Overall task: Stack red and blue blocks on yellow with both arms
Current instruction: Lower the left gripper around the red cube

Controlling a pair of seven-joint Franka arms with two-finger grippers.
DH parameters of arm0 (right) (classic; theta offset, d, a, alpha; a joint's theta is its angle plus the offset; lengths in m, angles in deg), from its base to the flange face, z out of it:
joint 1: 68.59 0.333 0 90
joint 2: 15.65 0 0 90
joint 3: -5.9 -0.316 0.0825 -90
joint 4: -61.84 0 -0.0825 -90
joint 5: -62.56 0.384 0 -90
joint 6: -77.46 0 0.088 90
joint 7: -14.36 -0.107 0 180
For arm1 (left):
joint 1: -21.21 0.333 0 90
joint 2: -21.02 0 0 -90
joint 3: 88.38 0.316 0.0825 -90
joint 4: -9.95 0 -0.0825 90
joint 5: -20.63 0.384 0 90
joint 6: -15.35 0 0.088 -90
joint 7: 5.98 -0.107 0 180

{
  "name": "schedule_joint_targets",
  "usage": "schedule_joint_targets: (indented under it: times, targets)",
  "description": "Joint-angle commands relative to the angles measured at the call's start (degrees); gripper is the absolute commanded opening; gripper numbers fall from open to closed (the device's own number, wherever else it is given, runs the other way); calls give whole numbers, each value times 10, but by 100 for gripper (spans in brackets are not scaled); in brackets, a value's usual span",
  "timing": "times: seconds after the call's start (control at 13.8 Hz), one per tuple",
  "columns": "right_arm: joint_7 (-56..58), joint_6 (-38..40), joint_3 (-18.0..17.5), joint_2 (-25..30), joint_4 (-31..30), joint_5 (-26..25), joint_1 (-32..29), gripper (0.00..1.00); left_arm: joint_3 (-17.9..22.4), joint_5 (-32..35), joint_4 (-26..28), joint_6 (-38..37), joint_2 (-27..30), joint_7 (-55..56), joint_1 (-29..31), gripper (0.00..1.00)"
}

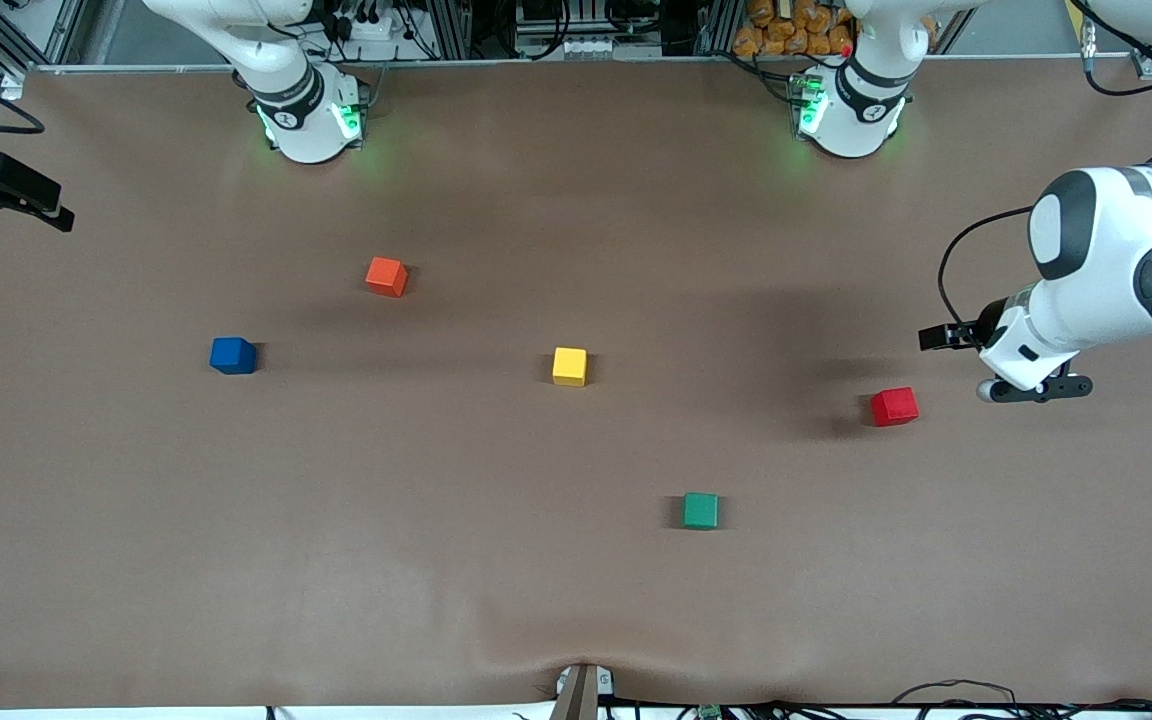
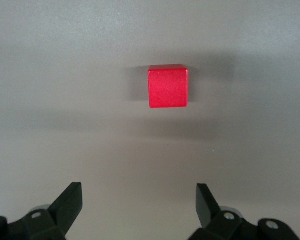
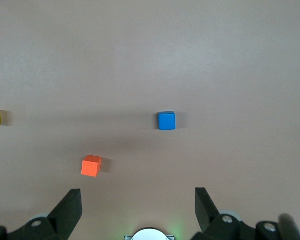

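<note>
**A:** What's on your screens, biggest things first?

**B:** The brown worktop (image 1: 576, 600), then the two white arms. My left arm (image 1: 1096, 260) bends over its own end of the worktop. Of my right arm (image 1: 276, 60) I mostly see the base.

**A:** And the jaws?

**B:** Both sets stand wide apart and hold nothing. The left gripper (image 2: 139, 192) hangs over the worktop just beside the red cube (image 1: 894, 406). In its wrist view the cube lies ahead of the jaws, roughly in line with the gap and clear of both fingers. The right gripper (image 3: 138, 197) is up over the right arm's end of the worktop. The blue cube (image 1: 233, 355) lies well ahead of its jaws and clear of them.

**A:** Where do the cubes sit?

**B:** On my front view, the yellow cube (image 1: 570, 366) is near the middle. Taking it as the clock's centre, blue is out at nine o'clock and red at three o'clock, both well apart from it. An orange-red cube (image 1: 386, 276) is at ten o'clock and a green cube (image 1: 701, 510) at five.

**A:** Which way do they point?

**B:** They're cubes, so there's no long axis. Each rests flat on one face. Red is turned slightly off square, while blue and yellow sit nearly square to the worktop's edges. All are plain, matte and the same size.
</note>
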Motion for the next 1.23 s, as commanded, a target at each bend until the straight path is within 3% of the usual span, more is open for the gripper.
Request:
schedule_joint_targets:
  times: [0.0, 1.16]
  targets:
    - [9, 3, -6, 4, -3, 2, -13, 100, -3, -2, 6, 25, -15, 2, 4, 100]
    - [8, -2, -6, -5, 2, 2, -15, 100, -3, -2, 27, 74, -48, 3, 2, 100]
